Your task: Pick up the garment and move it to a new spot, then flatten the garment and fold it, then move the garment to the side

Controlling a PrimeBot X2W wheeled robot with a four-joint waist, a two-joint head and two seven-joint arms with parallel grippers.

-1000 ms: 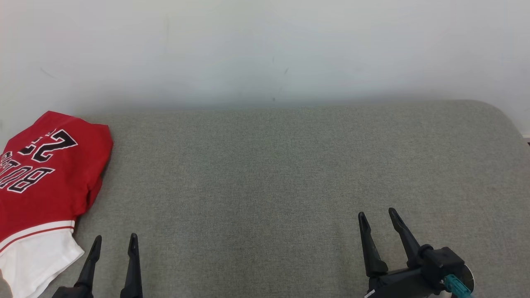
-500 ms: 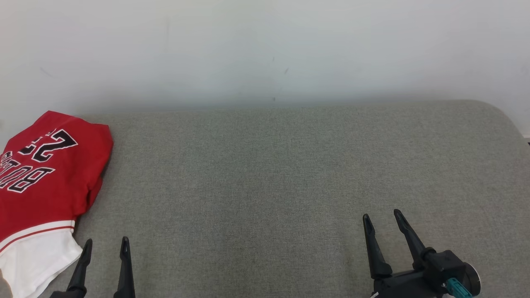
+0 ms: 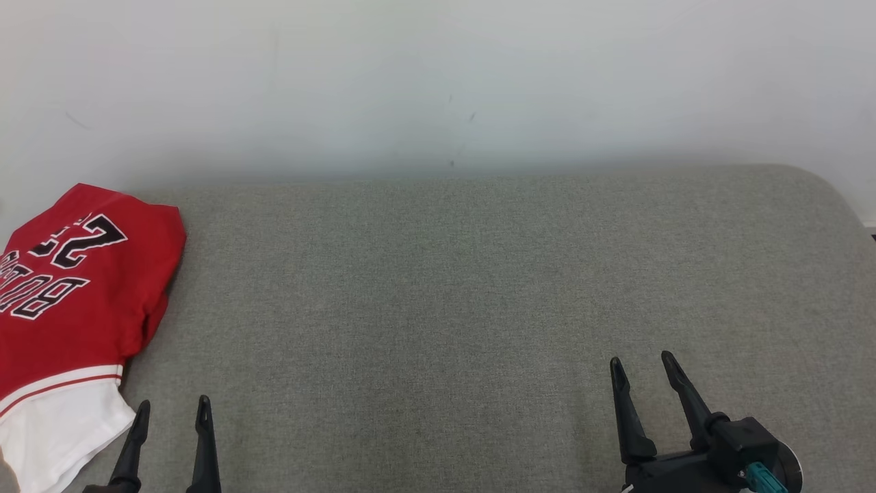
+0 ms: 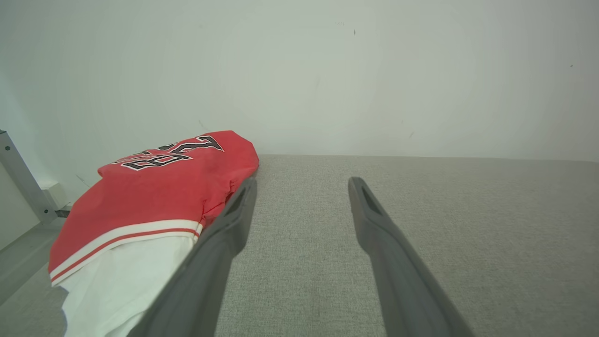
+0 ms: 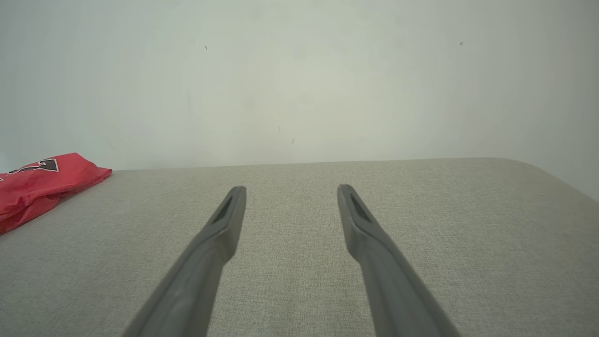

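L pincer [image 3: 172, 402] still, open; garment [image 3: 75, 315] prob. lengthwise near-far, white end nearest.

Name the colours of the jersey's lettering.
Black with white outlines, on the red jersey; clearest in the head view.

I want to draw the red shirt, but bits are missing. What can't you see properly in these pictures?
- Head view: the garment runs off the left and bottom edges, so its full shape and the start of its lettering are cut off.
- Left wrist view: one finger of the left gripper stands in front of its white part.
- Right wrist view: the left edge cuts it down to a red corner.
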